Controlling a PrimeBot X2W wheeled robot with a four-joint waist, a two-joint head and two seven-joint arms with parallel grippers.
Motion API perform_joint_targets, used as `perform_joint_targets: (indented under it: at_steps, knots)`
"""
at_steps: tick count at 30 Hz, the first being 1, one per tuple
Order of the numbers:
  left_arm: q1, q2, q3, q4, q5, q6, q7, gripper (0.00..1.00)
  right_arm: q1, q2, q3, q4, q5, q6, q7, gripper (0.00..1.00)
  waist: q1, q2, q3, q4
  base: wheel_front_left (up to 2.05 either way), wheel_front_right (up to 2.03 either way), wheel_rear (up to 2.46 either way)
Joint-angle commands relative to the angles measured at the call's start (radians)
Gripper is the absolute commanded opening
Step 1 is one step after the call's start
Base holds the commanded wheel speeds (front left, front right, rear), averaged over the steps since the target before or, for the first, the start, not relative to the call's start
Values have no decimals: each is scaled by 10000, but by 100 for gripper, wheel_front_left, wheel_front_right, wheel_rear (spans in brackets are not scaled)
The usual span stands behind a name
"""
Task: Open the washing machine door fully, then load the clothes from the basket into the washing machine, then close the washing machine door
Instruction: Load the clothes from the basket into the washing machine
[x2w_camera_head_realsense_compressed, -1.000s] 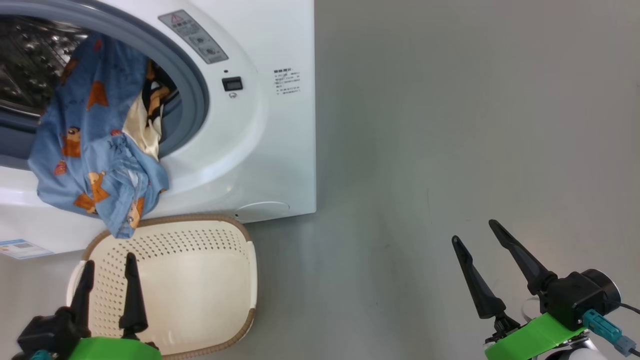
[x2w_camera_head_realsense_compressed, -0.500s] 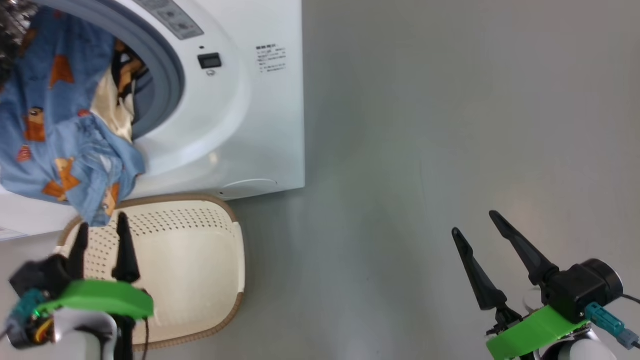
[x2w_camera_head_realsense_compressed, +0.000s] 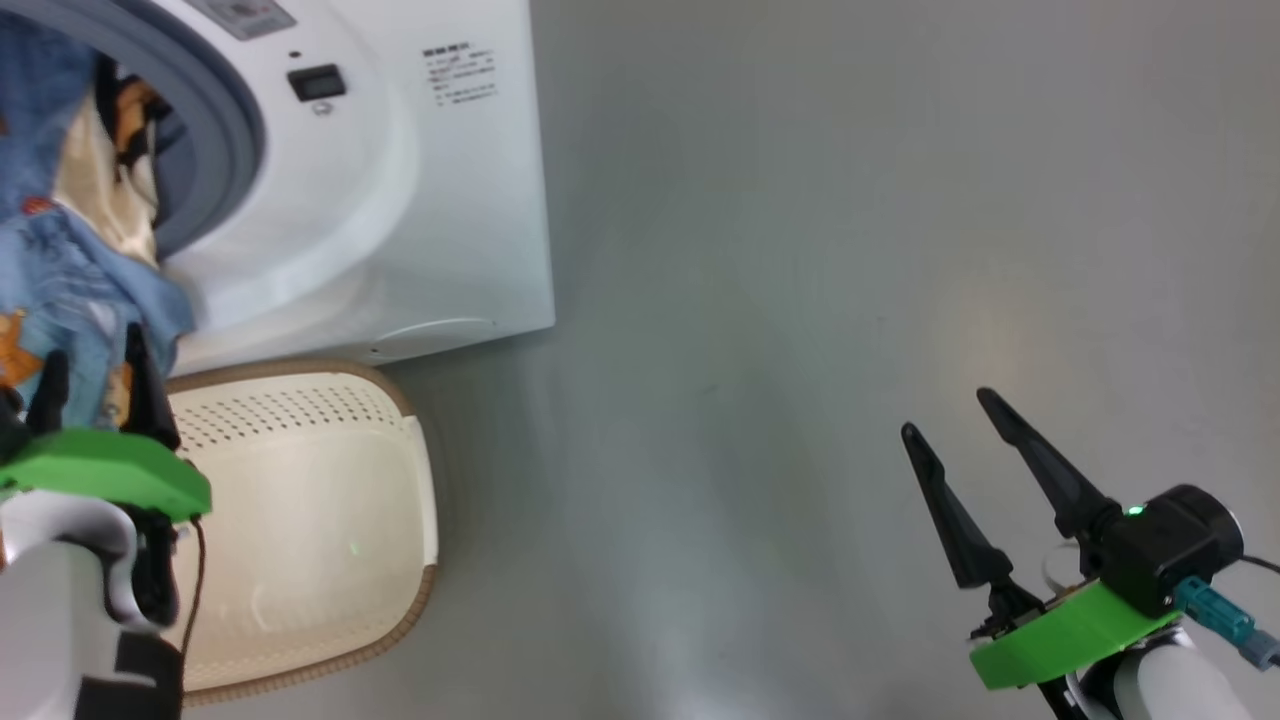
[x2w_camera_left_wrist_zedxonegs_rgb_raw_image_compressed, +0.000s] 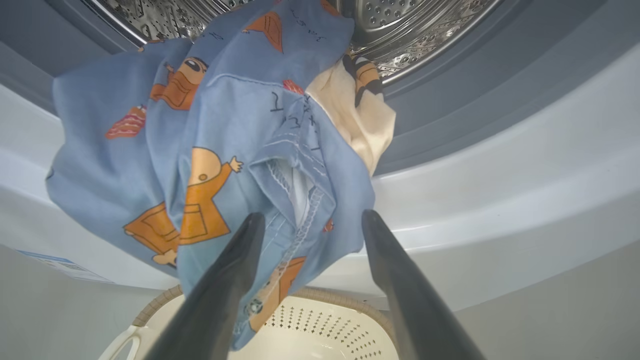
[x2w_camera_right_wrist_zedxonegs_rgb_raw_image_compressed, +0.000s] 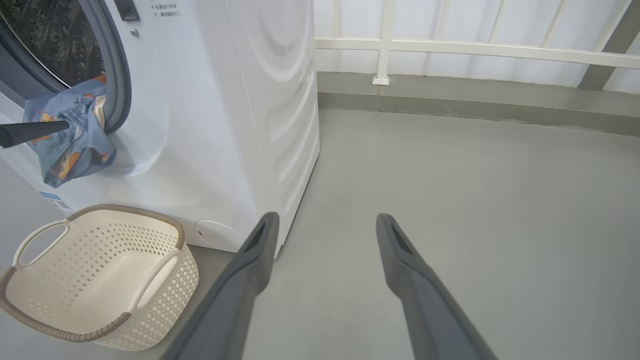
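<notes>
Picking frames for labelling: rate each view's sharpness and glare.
Head view: washer and clothes smeared, left claw soft, right claw crisp, faint warm glow on floor. Left wrist view: clothes sharp, near fingers soft. Right wrist view: sharp, bright backlit railing.

Clothes (x2w_camera_head_realsense_compressed: 55, 285) cut by left edge; washing machine (x2w_camera_head_realsense_compressed: 400, 220) label (x2w_camera_head_realsense_compressed: 460, 76) print unreadable.

A laundry corner, by its look on a home's balcony or utility terrace; a white front-loading washing machine (x2w_camera_right_wrist_zedxonegs_rgb_raw_image_compressed: 260, 100) stands on a bare grey floor (x2w_camera_right_wrist_zedxonegs_rgb_raw_image_compressed: 475, 210); a perforated cream basket (x2w_camera_right_wrist_zedxonegs_rgb_raw_image_compressed: 165, 280) sits on the floor just in front of the machine; printed blue clothes (x2w_camera_right_wrist_zedxonegs_rgb_raw_image_compressed: 75, 145) hang out of its front; beyond the machine a low grey kerb (x2w_camera_right_wrist_zedxonegs_rgb_raw_image_compressed: 450, 97) carries a white railing (x2w_camera_right_wrist_zedxonegs_rgb_raw_image_compressed: 450, 47) backed by pale translucent panels (x2w_camera_right_wrist_zedxonegs_rgb_raw_image_compressed: 525, 25).
</notes>
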Motion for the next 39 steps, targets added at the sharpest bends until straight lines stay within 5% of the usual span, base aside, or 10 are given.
perform_joint_targets:
  at_steps: [1, 17, 24, 25, 27, 39]
  knots:
    - [-267, 472, 280, -36, -71, 83, 64, 100, -184, -149, 214, -183, 97, 16, -131, 100, 0, 0, 226, -187, 0, 0, 0]
    - [-2381, 1384, 99, 2426, 300, 1062, 586, 100, -554, -148, 402, 17, 265, 16, -217, 100, 0, 0, 797, -576, 0, 0, 0]
    - [-2968, 1557, 242, 3166, 75, 1154, 419, 100, -622, -143, 455, -7, 294, 16, -220, 100, 0, 0, 843, -723, 0, 0, 0]
    - [-3024, 1571, 264, 3243, 28, 1123, 363, 54, -620, -145, 456, -7, 295, 16, -220, 100, 0, 0, 841, -732, 0, 0, 0]
    - [-3129, 1573, 323, 3394, -99, 1024, 264, 0, -610, -147, 449, -7, 294, 16, -220, 100, 0, 0, 836, -730, 0, 0, 0]
    - [-3060, 1761, 319, 3675, -363, 318, -568, 0, -426, -177, 430, 40, 198, 16, -221, 100, 0, 0, 460, -437, 0, 0, 0]
